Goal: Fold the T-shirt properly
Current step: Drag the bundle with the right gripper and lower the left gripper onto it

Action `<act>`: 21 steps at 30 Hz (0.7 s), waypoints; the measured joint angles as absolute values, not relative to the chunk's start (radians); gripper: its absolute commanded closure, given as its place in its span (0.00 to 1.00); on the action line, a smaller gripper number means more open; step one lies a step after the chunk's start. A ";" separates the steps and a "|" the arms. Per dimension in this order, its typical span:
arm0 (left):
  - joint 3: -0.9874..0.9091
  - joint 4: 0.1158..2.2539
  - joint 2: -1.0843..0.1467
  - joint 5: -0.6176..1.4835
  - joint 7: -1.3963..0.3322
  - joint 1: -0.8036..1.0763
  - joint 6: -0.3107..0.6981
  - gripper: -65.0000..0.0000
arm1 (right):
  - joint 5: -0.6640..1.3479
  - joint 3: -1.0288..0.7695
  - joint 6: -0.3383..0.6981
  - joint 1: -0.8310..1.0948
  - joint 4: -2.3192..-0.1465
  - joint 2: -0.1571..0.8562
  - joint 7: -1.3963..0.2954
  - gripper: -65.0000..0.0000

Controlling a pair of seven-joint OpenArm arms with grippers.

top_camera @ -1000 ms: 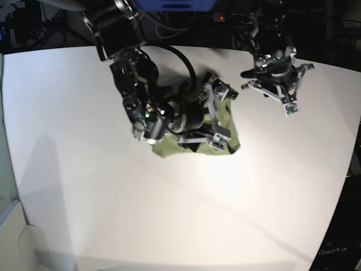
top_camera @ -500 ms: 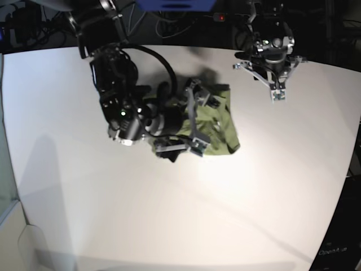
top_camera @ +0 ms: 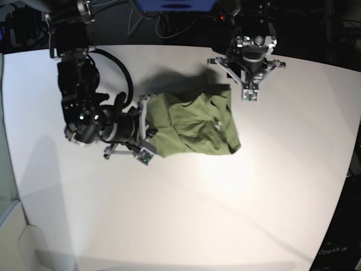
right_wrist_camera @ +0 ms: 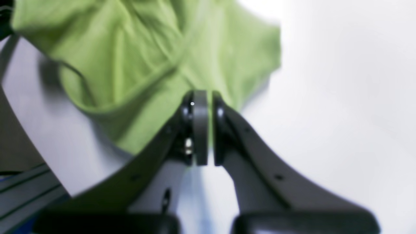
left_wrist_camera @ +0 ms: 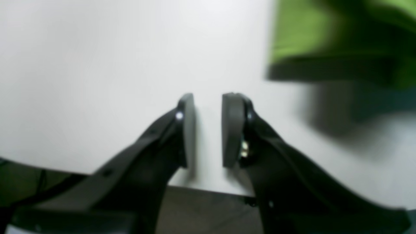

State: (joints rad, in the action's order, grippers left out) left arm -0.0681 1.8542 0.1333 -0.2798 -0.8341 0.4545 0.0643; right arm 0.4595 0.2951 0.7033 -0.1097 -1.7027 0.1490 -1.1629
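Observation:
The olive-green T-shirt [top_camera: 192, 127] lies bunched in a rumpled heap on the white table [top_camera: 225, 197]. My right gripper [top_camera: 148, 131] is at the heap's left edge. In the right wrist view its jaws [right_wrist_camera: 203, 92] are pressed together, and the T-shirt's [right_wrist_camera: 146, 48] folds run into the fingertips, so it is shut on the cloth's edge. My left gripper [top_camera: 248, 95] hovers just past the heap's far right corner. Its pads [left_wrist_camera: 208, 96] stand apart with only bare table between them, and the T-shirt [left_wrist_camera: 308, 32] shows blurred at the upper right.
The table's back edge [top_camera: 169, 46] runs just behind both arms, with dark cables and equipment beyond it. The left wrist view shows a table edge [left_wrist_camera: 208, 188] close under the fingers. A pale panel [top_camera: 11, 226] stands at the near left corner.
My right gripper went from wide open to shut at the shirt's left edge and moved left over the cloth. My left arm swung back and to the left, nearer the shirt.

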 measured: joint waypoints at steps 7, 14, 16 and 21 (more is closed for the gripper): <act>-0.024 1.847 0.148 -0.285 -0.835 0.422 0.060 0.78 | 0.464 0.270 0.703 -0.093 -1.703 0.192 -1.151 1.00; -0.023 1.681 0.153 -0.283 -0.791 0.287 0.056 0.78 | 0.463 0.270 0.703 -0.009 -1.703 0.231 -1.052 1.00; -0.026 1.619 0.153 -0.282 -0.770 0.225 0.054 0.78 | 0.464 0.271 0.704 0.027 -1.702 0.233 -1.034 1.00; -0.028 1.523 0.153 -0.279 -0.752 0.113 0.054 0.78 | 0.454 0.283 0.699 0.103 -1.702 0.215 -0.977 1.00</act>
